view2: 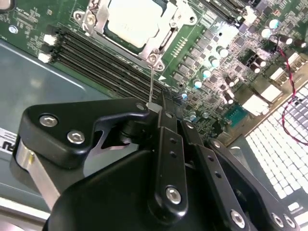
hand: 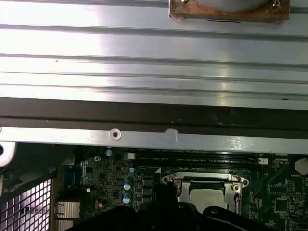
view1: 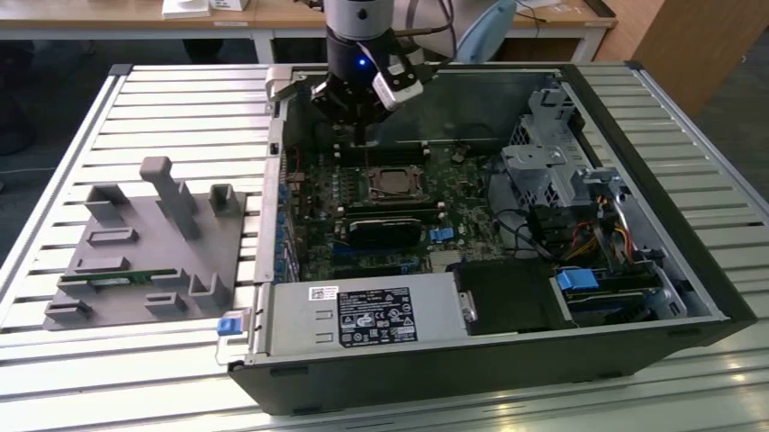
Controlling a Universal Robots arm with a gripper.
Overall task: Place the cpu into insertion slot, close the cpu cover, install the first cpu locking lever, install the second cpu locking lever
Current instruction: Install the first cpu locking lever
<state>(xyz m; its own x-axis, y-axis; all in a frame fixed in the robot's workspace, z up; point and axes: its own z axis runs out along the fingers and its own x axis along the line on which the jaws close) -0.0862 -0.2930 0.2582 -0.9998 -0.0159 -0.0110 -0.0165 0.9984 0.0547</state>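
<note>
Counter [view1: 72,378] carries your open PC case [view1: 481,378]; power supply [view1: 360,315] label too small to read. On the motherboard [view2: 29,21], cpu [view2: 132,24] sits under the cpu cover [view2: 166,31], both partly cut off. Hand [view2: 155,109] is closed beside the thin locking lever [view2: 151,84].

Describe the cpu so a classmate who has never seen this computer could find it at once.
Find the open computer case on the slatted table, then the green circuit board inside. Near the board's middle, where the gripper is beside a locking lever, lies the cpu, framed by the cpu cover. Unlike the long black slots alongside, it is a dull-silver square.
</note>
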